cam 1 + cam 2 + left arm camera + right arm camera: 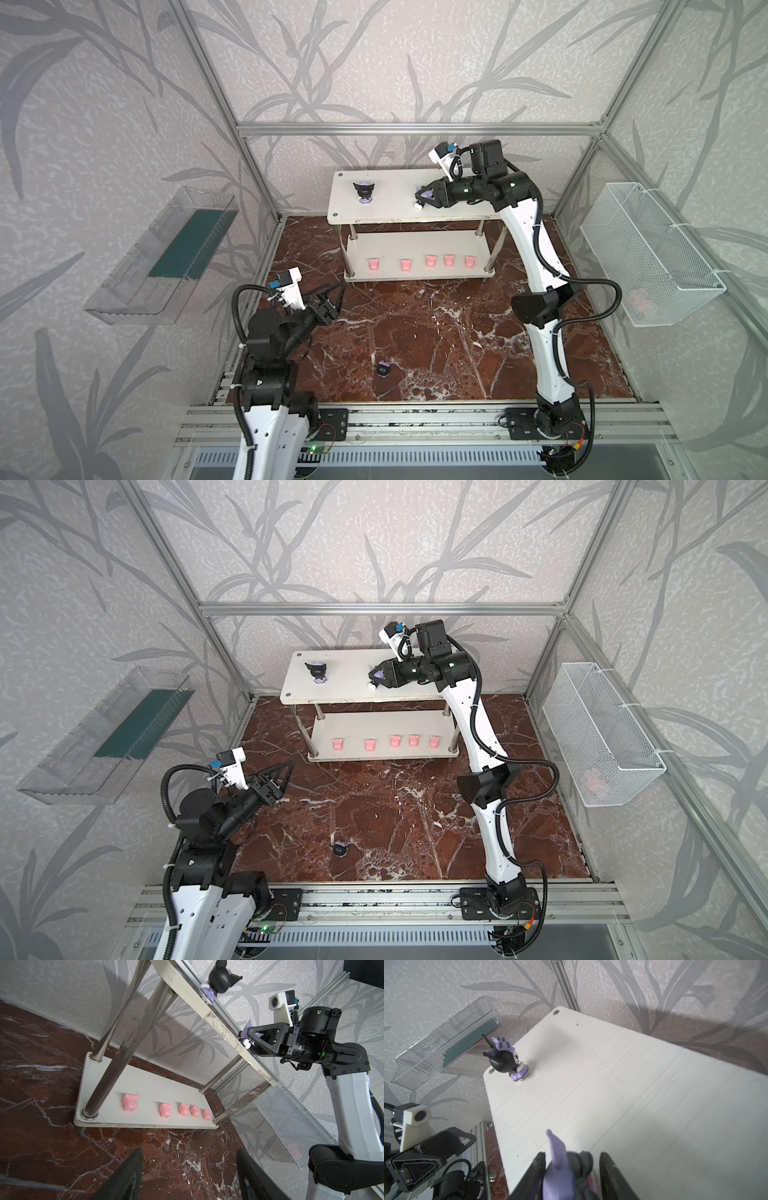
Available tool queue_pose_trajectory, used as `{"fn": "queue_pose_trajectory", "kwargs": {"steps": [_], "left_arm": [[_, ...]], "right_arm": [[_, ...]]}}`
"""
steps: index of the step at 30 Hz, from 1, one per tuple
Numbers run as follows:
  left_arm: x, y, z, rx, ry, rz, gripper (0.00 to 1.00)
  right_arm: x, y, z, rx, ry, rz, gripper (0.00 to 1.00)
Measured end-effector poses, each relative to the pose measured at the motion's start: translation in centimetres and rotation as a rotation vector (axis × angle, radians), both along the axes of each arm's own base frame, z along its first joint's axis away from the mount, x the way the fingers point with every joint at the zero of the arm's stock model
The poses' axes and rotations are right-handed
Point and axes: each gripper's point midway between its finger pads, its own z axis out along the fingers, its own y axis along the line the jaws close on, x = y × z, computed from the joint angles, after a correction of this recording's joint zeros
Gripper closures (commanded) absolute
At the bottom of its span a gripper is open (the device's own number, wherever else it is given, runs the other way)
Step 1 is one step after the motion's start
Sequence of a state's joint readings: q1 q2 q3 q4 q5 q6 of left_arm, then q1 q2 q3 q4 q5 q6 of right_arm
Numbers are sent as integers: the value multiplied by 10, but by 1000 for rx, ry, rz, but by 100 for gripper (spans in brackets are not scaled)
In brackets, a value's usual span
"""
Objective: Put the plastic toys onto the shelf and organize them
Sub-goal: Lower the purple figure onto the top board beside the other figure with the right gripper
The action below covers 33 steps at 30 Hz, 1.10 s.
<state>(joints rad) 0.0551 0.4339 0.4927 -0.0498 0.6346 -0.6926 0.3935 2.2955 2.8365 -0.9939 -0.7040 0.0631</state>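
Note:
The shelf (390, 183) (340, 667) stands at the back of the marble floor. A black-and-lilac figurine (363, 191) (504, 1061) stands on the left of its top board. My right gripper (420, 195) (572, 1154) reaches over the right of that board, shut on a lilac figurine (424, 193) (247, 1031) (560, 1172) whose white feet are at the board's front edge. Several pink piglets (373, 264) (129, 1102) line the lower board. Another black figurine (383, 369) (340, 848) lies on the floor near the front. My left gripper (337, 299) (189, 1153) hovers open and empty, left of the shelf.
A clear plastic bin (162, 257) hangs on the left wall. On the right wall is a white wire basket (648, 253) with something pink inside. Aluminium rails (415, 419) border the front of the floor.

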Motion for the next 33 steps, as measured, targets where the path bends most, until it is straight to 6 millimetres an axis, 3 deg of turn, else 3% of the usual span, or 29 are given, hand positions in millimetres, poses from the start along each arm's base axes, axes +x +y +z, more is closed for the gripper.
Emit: {"fn": "queue_pose_trajectory", "kwargs": {"steps": [4,14,33], "left_arm": [[0,0,0,0,-1,0,31],[0,-1,2,-1,-7,-5,31],[-1,-2,2,-7,-10,-13,31]], "right_arm": [[4,-2,1,22,6,4,65],[-3,0,4,52,0,77,64],[-16,9,-6,-17,-51,133,48]]}}
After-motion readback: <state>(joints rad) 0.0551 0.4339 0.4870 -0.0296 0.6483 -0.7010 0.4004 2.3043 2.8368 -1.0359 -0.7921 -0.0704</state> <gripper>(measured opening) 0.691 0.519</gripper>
